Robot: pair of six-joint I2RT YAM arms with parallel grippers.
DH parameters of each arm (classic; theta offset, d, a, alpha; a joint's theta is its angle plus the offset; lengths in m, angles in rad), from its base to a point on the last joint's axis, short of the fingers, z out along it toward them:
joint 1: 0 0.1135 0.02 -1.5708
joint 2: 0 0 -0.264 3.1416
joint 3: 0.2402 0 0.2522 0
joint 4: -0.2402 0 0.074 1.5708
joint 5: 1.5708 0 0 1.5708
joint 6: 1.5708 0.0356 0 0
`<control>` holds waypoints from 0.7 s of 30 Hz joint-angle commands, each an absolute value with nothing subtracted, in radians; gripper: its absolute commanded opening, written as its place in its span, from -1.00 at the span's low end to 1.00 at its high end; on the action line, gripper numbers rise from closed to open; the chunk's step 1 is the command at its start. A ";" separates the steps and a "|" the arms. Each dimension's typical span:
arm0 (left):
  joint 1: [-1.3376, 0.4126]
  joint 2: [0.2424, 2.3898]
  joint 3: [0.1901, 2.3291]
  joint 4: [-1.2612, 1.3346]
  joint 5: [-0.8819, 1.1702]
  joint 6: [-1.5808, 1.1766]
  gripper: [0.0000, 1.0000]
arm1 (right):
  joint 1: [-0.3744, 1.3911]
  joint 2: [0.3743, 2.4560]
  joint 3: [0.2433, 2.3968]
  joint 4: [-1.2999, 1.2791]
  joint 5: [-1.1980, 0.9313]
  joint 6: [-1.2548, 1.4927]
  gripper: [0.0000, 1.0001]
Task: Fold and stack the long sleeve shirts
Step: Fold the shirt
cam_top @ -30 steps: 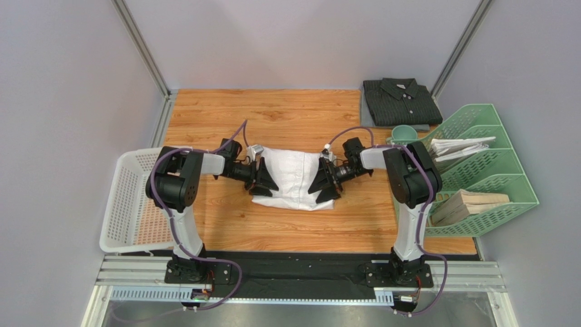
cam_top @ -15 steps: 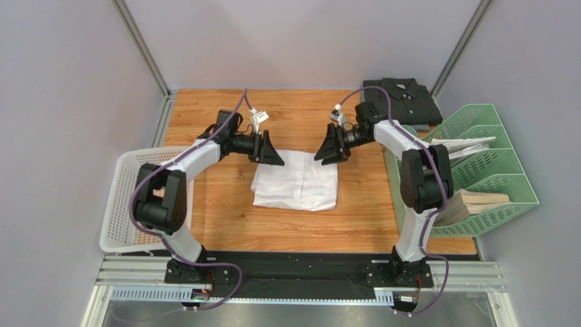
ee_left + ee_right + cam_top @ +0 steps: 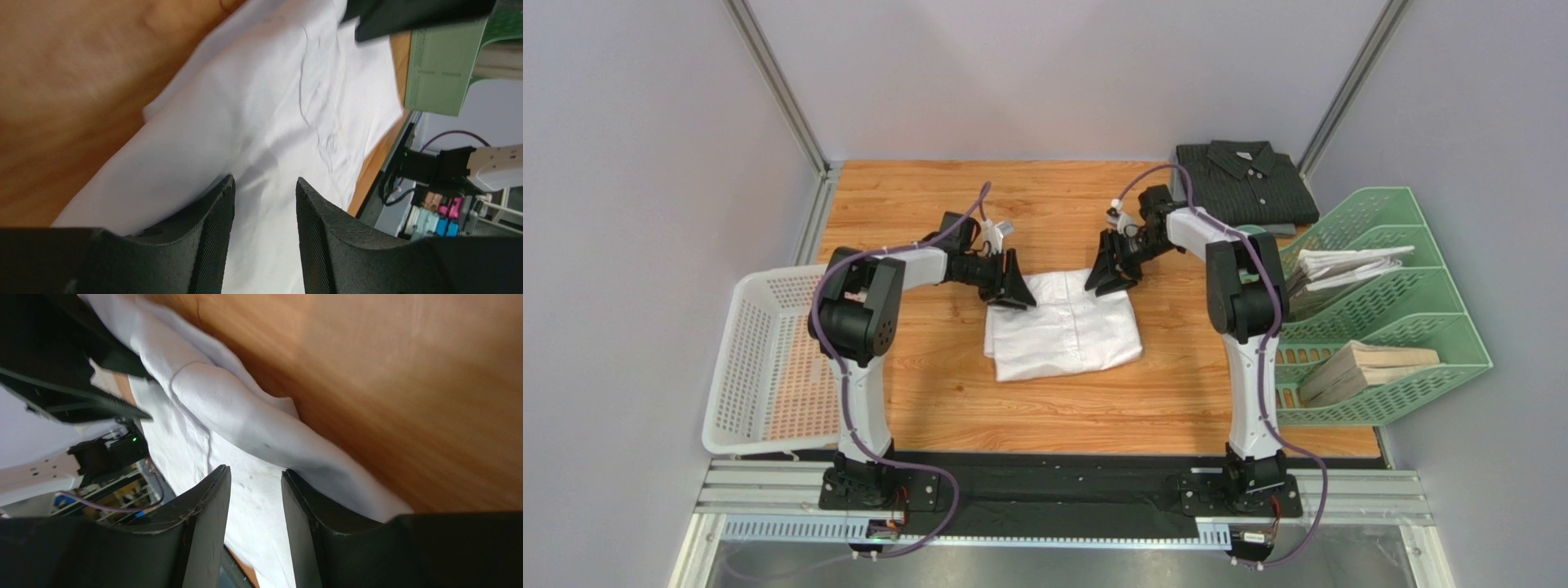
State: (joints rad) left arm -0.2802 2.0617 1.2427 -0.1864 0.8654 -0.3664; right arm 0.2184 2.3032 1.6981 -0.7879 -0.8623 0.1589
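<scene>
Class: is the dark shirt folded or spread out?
Folded: the dark shirt lies as a compact rectangle at the table's far right corner, collar on top, no sleeves showing.

From overhead at the near edge, you look down on the whole wooden table (image 3: 928,208). Each wrist camera (pressed in very close) faces across the white shirt (image 3: 1063,333), which all three views share.

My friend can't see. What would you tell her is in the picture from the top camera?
Two black-and-white robot arms reach over a folded white shirt in the middle of a wooden table, the left gripper and right gripper at its far edge. A folded dark shirt lies in the far right corner.
</scene>
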 commanded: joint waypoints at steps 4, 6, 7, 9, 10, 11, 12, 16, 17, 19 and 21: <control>-0.504 1.858 0.985 -0.269 0.925 -0.353 -0.04 | 0.319 2.411 2.015 -0.912 -0.652 -0.035 -0.07; -0.517 1.756 0.948 -0.197 1.024 -0.395 0.06 | 0.365 2.383 2.068 -0.966 -0.664 -0.087 0.00; -0.505 1.711 0.939 -0.195 1.022 -0.390 0.07 | 0.376 2.350 2.065 -0.972 -0.666 -0.136 0.02; -0.430 1.578 0.902 -0.193 1.009 -0.403 0.14 | 0.382 2.233 2.005 -0.965 -0.702 -0.167 0.09; -0.398 1.537 0.894 -0.189 0.982 -0.410 0.20 | 0.380 2.189 1.981 -0.960 -0.712 -0.204 0.12; -0.337 1.502 0.891 -0.190 0.957 -0.411 0.30 | 0.379 2.145 1.918 -0.956 -0.715 -0.227 0.16; -0.312 1.455 0.894 -0.196 0.928 -0.396 0.34 | 0.379 2.094 1.883 -0.934 -0.704 -0.241 0.25; -0.275 1.524 0.988 -0.271 0.801 -0.272 0.48 | 0.399 1.927 1.714 -0.894 -0.582 -0.290 0.39; -0.275 1.567 1.018 -0.305 0.808 -0.253 0.49 | 0.416 1.919 1.697 -0.903 -0.522 -0.314 0.40; -0.275 1.704 1.113 -0.339 0.813 -0.232 0.50 | 0.426 1.916 1.637 -0.908 -0.471 -0.318 0.44; -0.275 1.819 1.196 -0.351 0.834 -0.221 0.96 | 0.439 1.928 1.608 -0.910 -0.434 -0.308 0.46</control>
